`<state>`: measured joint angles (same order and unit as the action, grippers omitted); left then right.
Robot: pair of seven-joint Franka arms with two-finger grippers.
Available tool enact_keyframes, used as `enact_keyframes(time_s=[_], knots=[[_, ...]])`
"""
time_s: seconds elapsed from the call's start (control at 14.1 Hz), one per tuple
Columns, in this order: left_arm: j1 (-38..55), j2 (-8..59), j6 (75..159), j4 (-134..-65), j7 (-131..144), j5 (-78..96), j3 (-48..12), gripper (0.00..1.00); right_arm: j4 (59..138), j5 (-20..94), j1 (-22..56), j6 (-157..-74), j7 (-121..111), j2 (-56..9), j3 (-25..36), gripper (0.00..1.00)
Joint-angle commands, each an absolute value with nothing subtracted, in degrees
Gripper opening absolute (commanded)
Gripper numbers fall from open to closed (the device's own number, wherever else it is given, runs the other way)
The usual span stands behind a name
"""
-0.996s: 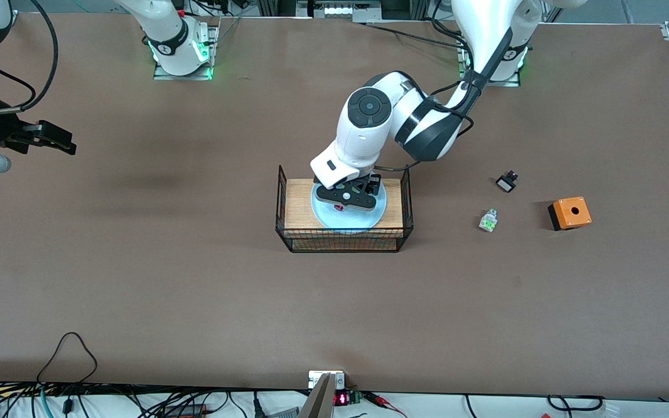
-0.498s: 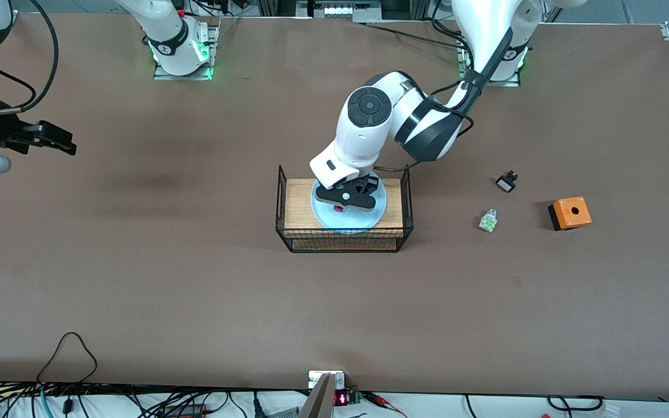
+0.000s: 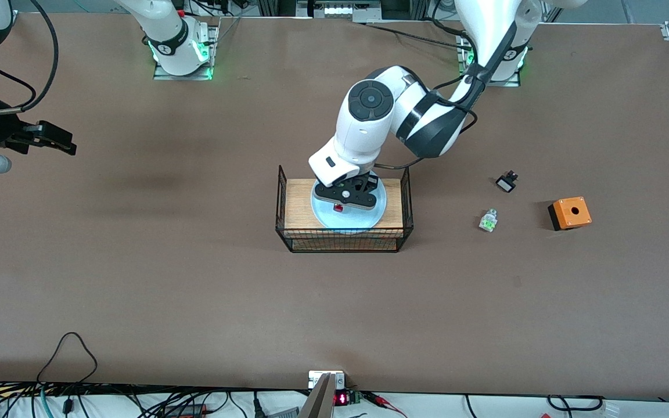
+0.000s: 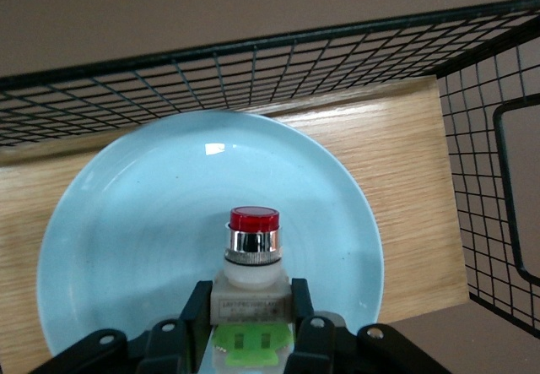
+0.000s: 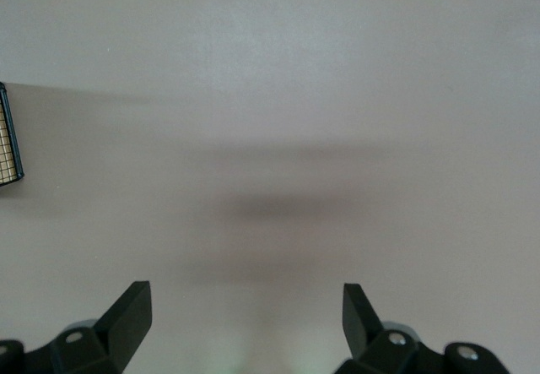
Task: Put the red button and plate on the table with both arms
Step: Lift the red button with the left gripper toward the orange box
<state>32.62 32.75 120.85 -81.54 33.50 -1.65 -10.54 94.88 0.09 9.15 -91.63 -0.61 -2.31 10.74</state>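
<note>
The pale-blue plate (image 3: 358,219) lies on the wooden board inside the black wire rack at the middle of the table (image 3: 195,290). My left gripper (image 3: 341,203) is over the plate, shut on the red button (image 3: 338,208). In the left wrist view the fingers (image 4: 198,306) clamp the button's white-and-green body (image 4: 251,305), with the red cap pointing away over the plate (image 4: 126,222). I cannot tell whether the button still touches the plate. My right gripper (image 3: 61,142) waits open and empty over bare table at the right arm's end; it also shows in the right wrist view (image 5: 245,294).
The black wire rack (image 3: 281,200) with its wooden board (image 3: 297,206) encloses the plate. Toward the left arm's end lie a green-white part (image 3: 488,221), a small black part (image 3: 506,183) and an orange box with a hole (image 3: 569,212).
My left arm has lifted slightly, and its gripper with the red button has shifted a little over the plate. The right arm has not moved.
</note>
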Motion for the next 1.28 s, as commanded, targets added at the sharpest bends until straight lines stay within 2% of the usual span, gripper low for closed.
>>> enact_keyframes(time_s=[0.0, 0.5, 1.21], knots=[[32.52, 30.16, 116.21, -79.9, 33.84, -2.2, -10.02, 0.26, 94.66, -0.53, 9.05, -91.41, -0.35, -2.2, 10.72, 1.0], [28.4, 23.74, 104.08, -74.53, 33.4, -1.76, -9.49, 0.26, 94.57, -0.53, 9.05, -91.41, -0.35, -2.2, 10.72, 1.0], [13.81, 13.54, 93.18, -74.62, 22.16, 1.76, -9.32, 0.27, 94.57, -0.53, 9.14, -91.49, -0.35, -2.2, 10.63, 1.0]])
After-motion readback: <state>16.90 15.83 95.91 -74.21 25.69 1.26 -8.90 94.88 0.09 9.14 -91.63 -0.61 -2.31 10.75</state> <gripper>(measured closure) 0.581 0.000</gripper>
